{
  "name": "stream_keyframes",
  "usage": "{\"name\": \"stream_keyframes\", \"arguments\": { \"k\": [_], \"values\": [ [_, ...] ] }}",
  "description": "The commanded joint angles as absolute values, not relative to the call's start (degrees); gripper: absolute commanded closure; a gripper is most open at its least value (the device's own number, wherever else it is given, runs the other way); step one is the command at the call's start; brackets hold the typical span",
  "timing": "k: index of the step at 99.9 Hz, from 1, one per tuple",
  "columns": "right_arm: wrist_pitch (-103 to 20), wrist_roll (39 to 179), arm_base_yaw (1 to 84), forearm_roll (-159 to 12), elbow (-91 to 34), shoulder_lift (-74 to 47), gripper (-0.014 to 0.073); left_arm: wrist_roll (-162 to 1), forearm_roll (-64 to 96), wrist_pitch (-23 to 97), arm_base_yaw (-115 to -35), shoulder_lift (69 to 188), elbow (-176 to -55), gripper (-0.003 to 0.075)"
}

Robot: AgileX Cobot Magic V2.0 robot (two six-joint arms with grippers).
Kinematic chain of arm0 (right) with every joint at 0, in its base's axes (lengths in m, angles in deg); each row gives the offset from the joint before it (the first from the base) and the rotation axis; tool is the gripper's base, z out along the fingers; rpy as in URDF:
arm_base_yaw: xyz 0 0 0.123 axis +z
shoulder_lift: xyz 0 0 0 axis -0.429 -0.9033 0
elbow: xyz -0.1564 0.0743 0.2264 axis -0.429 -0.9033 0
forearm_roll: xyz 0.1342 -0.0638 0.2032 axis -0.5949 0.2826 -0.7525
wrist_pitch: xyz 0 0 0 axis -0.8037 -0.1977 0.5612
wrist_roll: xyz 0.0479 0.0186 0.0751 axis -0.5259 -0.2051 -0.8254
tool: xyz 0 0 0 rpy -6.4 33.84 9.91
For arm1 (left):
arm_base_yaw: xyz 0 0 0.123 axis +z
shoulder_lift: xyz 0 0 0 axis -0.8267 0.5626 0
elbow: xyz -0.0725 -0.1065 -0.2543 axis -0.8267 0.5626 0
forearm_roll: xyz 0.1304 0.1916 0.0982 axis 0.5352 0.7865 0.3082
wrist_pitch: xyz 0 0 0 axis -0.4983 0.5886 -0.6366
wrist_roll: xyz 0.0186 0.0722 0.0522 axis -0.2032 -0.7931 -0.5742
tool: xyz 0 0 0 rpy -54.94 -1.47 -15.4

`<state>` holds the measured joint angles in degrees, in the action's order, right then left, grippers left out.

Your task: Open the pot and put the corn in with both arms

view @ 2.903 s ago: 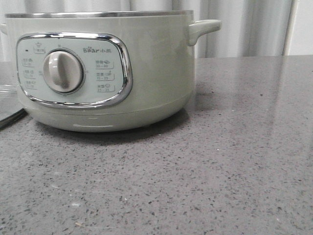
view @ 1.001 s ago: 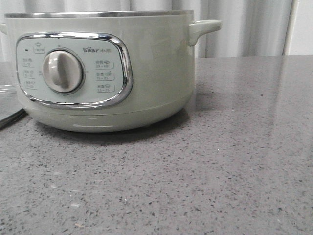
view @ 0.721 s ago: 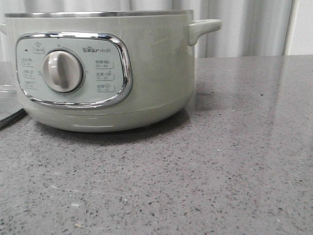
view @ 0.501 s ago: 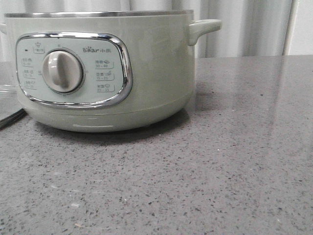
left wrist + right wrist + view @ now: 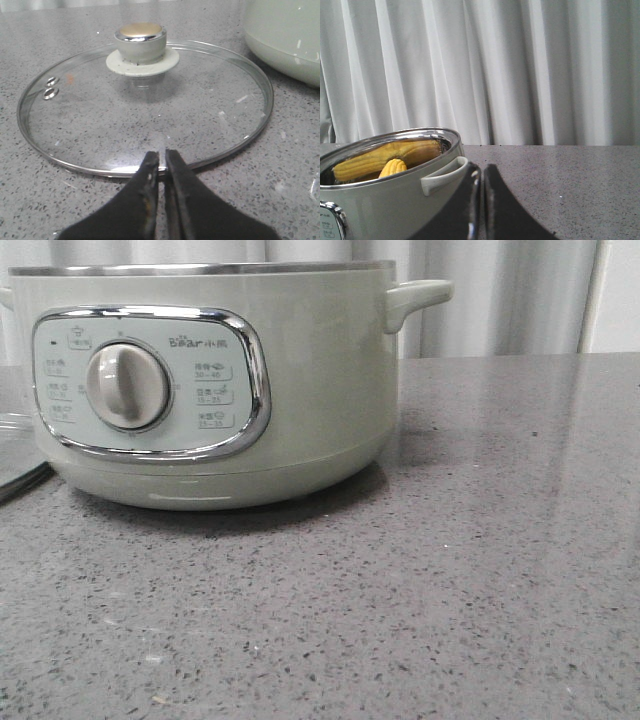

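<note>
Corn (image 5: 390, 165) is already inside the pot (image 5: 300, 390): the right wrist view shows the yellow cob lying under the steel rim, and a second, shorter piece in front of it. The glass lid (image 5: 145, 100) lies flat on the grey table (image 5: 480, 570) just beside the pot, so the opening step looks done too. The left gripper (image 5: 161, 160) hangs low near the rim of the lid with its jaws pressed together and nothing between them. The right gripper (image 5: 481, 185) is also closed and empty, near the side handle (image 5: 445, 175) of the pot. I judge that both steps are finished; what remains is only to pull both arms away without bumping the lid or the handle.
</note>
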<state>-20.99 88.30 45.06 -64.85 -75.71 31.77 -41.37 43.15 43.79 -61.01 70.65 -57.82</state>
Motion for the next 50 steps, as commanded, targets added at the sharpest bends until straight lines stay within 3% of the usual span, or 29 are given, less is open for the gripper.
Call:
{"name": "stream_keyframes", "arguments": {
  "k": [1, 29, 50],
  "values": [
    [-16.5, 88.3, 44.8, -64.4, -74.9, 31.3, 0.0667, -40.8, 43.3, 41.7, -61.5, 68.7, -57.4, 0.0741],
    [-15.8, 88.3, 44.4, -64.4, -80.6, 31.3, 0.0667, -40.8, 43.3, 41.7, -61.5, 68.7, -57.4, 0.0741],
    [-9.0, 88.3, 37.2, -64.4, -88.2, 31.8, 0.0667, -40.8, 43.3, 41.7, -61.5, 68.7, -57.4, 0.0741]
  ]
}}
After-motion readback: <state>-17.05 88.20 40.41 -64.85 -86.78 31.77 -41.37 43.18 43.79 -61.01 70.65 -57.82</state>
